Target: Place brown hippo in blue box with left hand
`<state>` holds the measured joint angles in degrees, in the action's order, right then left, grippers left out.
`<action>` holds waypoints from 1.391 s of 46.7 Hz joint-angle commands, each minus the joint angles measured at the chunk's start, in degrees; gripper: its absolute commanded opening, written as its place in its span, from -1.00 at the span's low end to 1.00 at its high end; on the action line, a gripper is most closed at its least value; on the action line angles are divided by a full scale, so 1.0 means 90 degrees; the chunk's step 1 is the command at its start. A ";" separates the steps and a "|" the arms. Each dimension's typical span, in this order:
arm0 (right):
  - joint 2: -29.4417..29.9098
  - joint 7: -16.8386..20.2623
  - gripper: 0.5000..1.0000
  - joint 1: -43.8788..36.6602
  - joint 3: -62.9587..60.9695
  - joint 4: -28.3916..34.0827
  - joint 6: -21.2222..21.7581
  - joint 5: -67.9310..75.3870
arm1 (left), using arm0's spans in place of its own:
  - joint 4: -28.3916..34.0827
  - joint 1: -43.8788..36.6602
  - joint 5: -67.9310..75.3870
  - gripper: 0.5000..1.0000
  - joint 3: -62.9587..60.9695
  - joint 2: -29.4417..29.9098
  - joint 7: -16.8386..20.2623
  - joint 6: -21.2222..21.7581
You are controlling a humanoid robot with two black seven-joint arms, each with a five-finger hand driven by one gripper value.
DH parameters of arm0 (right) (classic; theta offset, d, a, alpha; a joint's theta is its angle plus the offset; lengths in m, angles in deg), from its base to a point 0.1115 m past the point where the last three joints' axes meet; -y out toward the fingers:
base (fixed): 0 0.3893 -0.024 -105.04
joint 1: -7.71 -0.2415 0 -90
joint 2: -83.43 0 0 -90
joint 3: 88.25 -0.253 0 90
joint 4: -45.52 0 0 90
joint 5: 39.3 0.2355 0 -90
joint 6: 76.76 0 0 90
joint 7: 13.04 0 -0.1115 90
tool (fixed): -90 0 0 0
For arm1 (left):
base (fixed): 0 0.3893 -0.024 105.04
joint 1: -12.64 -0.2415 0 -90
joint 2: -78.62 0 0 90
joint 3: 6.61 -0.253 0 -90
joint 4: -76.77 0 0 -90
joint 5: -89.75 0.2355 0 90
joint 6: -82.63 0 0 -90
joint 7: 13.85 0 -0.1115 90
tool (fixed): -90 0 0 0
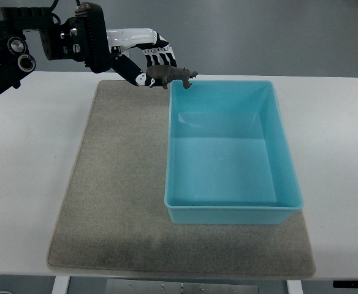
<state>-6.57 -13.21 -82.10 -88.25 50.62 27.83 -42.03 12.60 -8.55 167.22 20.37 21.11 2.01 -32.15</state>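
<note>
My left hand reaches in from the upper left, its black and white fingers curled around a small brown hippo. The hippo hangs in the air just over the far left corner of the blue box, its head poking past the rim. The box is an open rectangular bin with nothing inside, sitting on the right half of a grey mat. The right arm does not show.
The mat lies on a white table whose front edge runs along the bottom of the picture. Grey floor shows beyond the table's far edge.
</note>
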 commanded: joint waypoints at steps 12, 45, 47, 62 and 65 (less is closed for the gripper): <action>0.0000 0.0000 0.74 -0.0001 0.0000 0.0000 0.0000 0.0000 | 0.0020 0.0088 0.0973 -1.00 -0.0069 -0.1011 -0.0278 0.0058; 0.0000 0.0000 0.74 -0.0001 0.0000 0.0000 0.0000 0.0000 | 0.0616 -0.0117 0.1471 -1.00 -0.0381 -0.2008 -0.0288 0.0302; 0.0000 0.0000 0.74 -0.0001 0.0000 0.0000 0.0000 0.0000 | 0.0626 -0.0136 0.1471 -0.96 -0.0381 -0.2008 -0.0288 0.0312; 0.0000 0.0000 0.74 -0.0001 0.0000 0.0000 0.0000 0.0000 | 0.0714 -0.0195 0.1218 0.99 -0.0264 -0.2008 -0.0288 0.0517; 0.0000 0.0000 0.74 -0.0001 0.0000 0.0000 0.0000 0.0000 | 0.0733 -0.0205 0.0916 0.99 -0.0264 -0.1998 -0.0288 0.0624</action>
<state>-6.57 -13.22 -82.11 -88.25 50.62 27.83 -42.03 19.00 -10.30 178.03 17.97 3.08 -0.58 -27.46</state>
